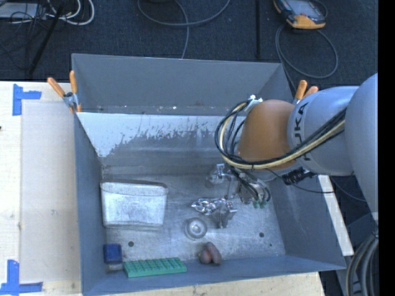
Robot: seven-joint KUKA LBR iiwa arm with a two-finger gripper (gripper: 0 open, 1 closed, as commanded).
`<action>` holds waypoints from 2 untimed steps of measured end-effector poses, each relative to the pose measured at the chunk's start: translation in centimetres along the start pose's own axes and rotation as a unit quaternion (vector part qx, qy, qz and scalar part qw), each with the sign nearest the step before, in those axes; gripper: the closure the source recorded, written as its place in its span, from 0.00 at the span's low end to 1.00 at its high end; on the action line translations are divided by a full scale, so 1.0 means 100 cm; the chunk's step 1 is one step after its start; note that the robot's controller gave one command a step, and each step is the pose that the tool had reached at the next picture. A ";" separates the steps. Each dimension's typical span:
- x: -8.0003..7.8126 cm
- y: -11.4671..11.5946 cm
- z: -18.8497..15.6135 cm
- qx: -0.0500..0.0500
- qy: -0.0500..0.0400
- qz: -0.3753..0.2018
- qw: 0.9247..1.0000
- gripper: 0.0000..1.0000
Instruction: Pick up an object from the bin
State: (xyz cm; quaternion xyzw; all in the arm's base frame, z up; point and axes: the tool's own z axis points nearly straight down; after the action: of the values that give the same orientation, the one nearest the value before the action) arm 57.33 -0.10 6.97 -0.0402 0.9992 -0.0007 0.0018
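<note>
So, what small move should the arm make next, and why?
Probably a short shift down-left in the view, onto the clear cap: the gripper hangs just beside it, and it looks close by; the brown lump lies farther off.

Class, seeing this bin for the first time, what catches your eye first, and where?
The arm's orange wrist cover at the right of the bin stands out, with the hand low over the floor. Next come the silvery box at the left and the green ridged strip along the near wall.
</note>
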 end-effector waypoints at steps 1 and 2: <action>0.006 0.042 -0.031 -0.002 0.001 0.058 0.998 0.00; 0.001 0.019 -0.041 -0.001 0.002 0.108 0.994 0.00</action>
State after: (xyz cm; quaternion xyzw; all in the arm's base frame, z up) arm 57.03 1.74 11.04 0.0681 0.9977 0.0001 0.0001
